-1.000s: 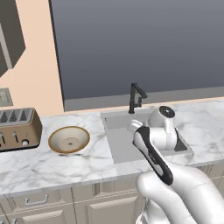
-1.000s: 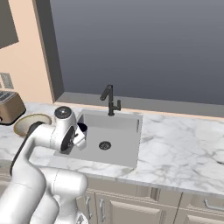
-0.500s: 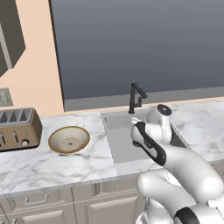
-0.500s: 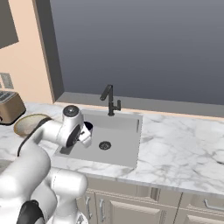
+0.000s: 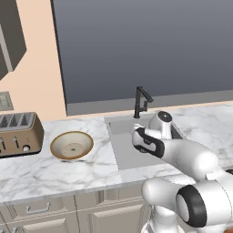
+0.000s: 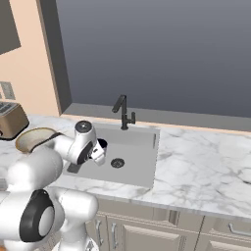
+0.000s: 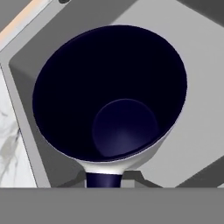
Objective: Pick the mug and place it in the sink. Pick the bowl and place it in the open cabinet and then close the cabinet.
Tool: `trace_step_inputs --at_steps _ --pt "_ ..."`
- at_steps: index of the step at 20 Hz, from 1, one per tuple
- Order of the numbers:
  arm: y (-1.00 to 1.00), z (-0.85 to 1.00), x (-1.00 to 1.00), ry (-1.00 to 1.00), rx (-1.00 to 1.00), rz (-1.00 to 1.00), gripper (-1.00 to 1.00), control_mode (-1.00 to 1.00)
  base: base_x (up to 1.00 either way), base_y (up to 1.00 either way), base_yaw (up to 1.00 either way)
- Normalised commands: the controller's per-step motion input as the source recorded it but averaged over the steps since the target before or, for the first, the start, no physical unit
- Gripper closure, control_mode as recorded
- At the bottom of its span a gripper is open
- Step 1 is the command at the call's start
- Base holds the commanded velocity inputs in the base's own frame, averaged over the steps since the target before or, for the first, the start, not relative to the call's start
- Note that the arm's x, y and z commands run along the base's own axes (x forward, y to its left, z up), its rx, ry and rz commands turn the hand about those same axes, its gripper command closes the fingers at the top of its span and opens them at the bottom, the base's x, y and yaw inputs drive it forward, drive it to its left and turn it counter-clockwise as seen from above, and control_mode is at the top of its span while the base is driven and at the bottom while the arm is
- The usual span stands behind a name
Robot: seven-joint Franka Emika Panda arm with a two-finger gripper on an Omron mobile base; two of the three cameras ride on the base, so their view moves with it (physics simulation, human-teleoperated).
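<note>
In the claw [image 6: 100, 153] itself sits the mug [image 7: 109, 94]: the hand view looks straight down into its dark navy inside, with the handle at the bottom edge between the fingertips, so the claw is clamped shut on the mug, apparently at the handle side. Directly under the claw and mug lies the grey floor of the sink [image 7: 199, 100], with a strip of marble surface [image 7: 8, 131] off to one side of the basin wall. From the right base view the mug hangs above the basin, the drain [image 6: 117, 163] just beyond it and the faucet [image 6: 122, 112] farther back at the sink's rear edge. The mug appears to hang clear of the sink floor, though the gap is hard to judge.

So the first half of the task is nearly done: the mug is picked and carried over the sink, but not yet released. What seems left there is to lower it and let go.

Well away from the claw, past the sink's edge on the surface, the bowl [image 5: 72, 145] rests untouched, with the toaster [image 5: 18, 134] beyond it. A dark cabinet [image 5: 10, 41] hangs high at the far wall; whether it is open I cannot tell. Moving the bowl and closing the cabinet are all still to do.
</note>
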Motion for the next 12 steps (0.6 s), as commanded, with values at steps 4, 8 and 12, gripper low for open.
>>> trace_step_inputs --at_steps 4,8,12 --pt "-0.07 -0.13 0.2 0.0 0.0 -0.05 1.0 -1.0 0.0 0.0 0.0" --pt "-0.11 -0.18 0.17 0.0 0.0 -0.05 1.0 -1.0 0.0 0.0 0.0" --pt "-0.12 -0.21 0.16 0.01 0.0 -0.06 1.0 -1.0 0.0 0.0 0.0"
